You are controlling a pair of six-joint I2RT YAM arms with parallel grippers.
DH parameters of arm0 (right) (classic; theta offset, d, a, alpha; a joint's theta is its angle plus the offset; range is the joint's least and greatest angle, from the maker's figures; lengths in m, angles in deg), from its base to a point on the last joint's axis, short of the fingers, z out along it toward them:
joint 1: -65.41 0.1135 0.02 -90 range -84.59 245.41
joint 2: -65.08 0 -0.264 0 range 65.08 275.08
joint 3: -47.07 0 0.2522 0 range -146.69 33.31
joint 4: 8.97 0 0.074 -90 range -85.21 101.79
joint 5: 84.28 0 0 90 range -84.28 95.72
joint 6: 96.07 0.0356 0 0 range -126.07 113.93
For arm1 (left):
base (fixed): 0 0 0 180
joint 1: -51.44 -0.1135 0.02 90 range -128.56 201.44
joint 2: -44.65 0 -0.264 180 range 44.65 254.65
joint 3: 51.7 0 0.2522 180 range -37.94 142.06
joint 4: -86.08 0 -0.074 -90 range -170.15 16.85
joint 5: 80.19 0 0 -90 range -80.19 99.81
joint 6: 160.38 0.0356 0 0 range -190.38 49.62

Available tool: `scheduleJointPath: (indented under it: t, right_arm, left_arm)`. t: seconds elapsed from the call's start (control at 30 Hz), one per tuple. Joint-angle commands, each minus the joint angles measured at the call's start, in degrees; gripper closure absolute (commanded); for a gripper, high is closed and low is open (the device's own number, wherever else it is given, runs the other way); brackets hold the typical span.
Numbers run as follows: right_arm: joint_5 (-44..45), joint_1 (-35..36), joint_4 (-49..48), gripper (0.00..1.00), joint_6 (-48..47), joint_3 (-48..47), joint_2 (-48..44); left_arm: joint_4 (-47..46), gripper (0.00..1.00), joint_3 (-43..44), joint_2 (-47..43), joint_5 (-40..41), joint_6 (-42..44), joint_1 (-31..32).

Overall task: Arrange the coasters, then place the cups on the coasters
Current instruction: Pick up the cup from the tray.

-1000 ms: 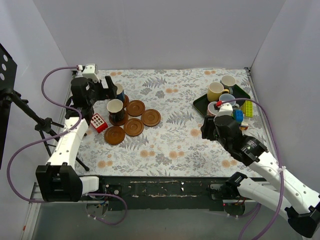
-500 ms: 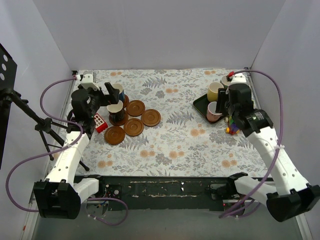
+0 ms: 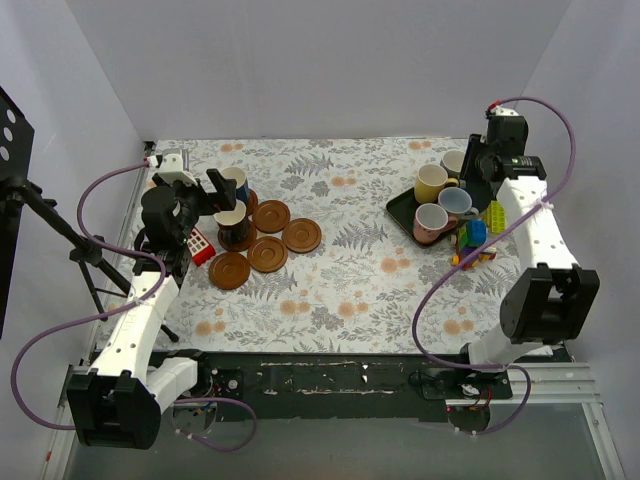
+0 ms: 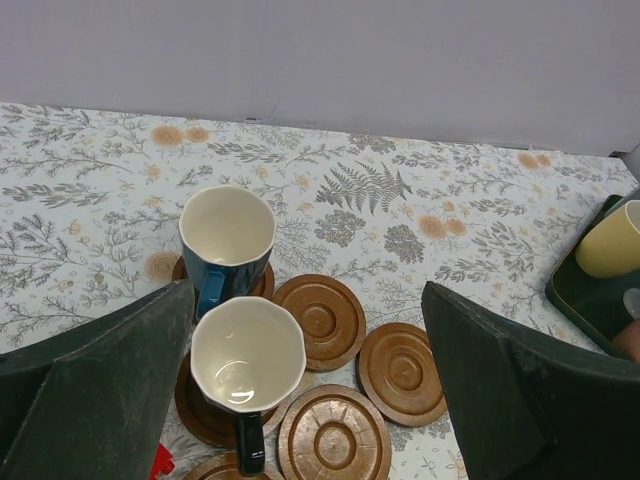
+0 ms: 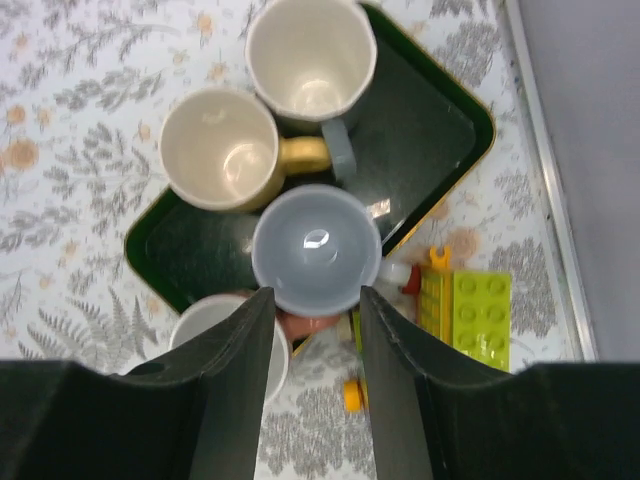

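At the tabletop's (image 3: 360, 290) far right corner, the half-spread right gripper (image 5: 315, 297) is held well above the cups; on the way down, the crowding pink cup (image 3: 430, 222) could be struck.

A lab test cell — plain white panels (image 3: 320, 70) box in a floral cloth (image 3: 350, 290), purple cables (image 3: 572, 140) loop loose, a tripod (image 3: 85, 252) stands outside at the left, and a scuffed metal rail (image 3: 330, 375) runs along the front.

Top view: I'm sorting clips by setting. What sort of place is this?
Likely a robot lab bench: plain white walls box in a floral-covered table, a left arm and right arm are bolted at its near edge, a tripod stands left.
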Motion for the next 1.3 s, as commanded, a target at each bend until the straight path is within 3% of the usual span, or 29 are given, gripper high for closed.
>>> scheduleJointPath:
  t: [0.0, 0.33, 0.73, 1.03, 1.27]
  right_arm:
    - [2.17, -2.44, -2.84, 0.53, -0.71, -12.46, 8.22]
    - [-0.55, -6.66, 1.65, 0.54, -5.28, -29.97, 26.7]
    - [-9.07, -7.28, -1.16, 0.49, -6.17, -29.72, 32.59]
    - [-7.5, -7.28, -0.37, 0.51, -5.46, -35.6, 38.65]
    - [-6.18, -7.11, -1.77, 0.55, -4.23, -33.24, 39.19]
  left_arm:
    - [-1.09, 0.02, -0.36, -0.96, -0.64, 0.12, 0.56]
    - [-1.09, 0.02, -0.18, -1.4, -1.78, 1.18, 0.65]
    - [-1.62, 0.02, -0.27, -1.31, -5.3, 0.65, 1.17]
    - [-1.79, 0.02, -0.44, -1.66, -5.12, 1.26, 1.35]
    - [-1.79, 0.02, -0.44, -1.39, -5.47, 1.35, 1.35]
